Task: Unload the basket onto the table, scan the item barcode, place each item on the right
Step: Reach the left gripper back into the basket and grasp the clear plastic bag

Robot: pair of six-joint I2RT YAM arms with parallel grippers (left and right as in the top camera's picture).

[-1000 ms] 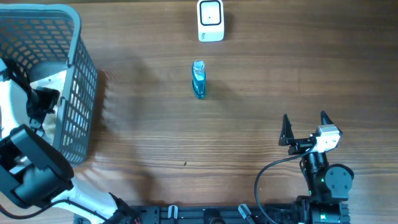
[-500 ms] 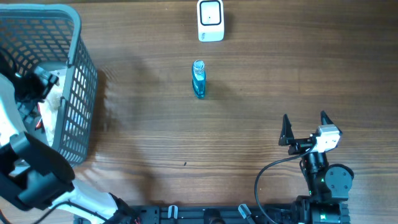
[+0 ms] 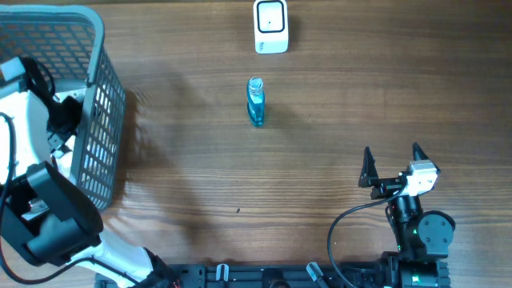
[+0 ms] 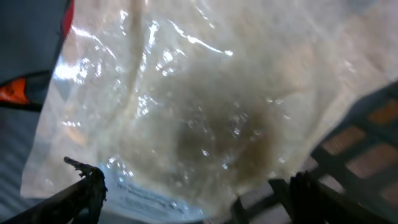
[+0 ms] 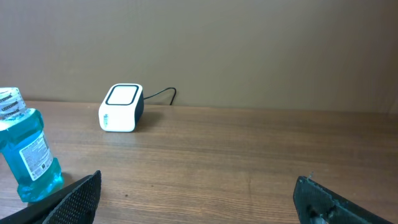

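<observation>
Left tool (image 4: 183,171) stands spread wide inside the basket (image 3: 100,120), seemingly gripping nothing, the clear bag (image 4: 205,93) just ahead between its fingers (image 4: 87,186); soft, slick, probably light, so pinch a gathered fold near the printed label (image 4: 146,200); right tool (image 5: 196,183) hangs released too.

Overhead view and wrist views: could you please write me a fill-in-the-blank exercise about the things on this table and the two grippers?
1. The left gripper reaches into the grey ___.
2. The bottle contains ___ liquid.
3. The scanner beyond the bottle is ___ in colour.
4. The right gripper is open and holds ___.
Missing words: basket; blue; white; nothing.
</observation>
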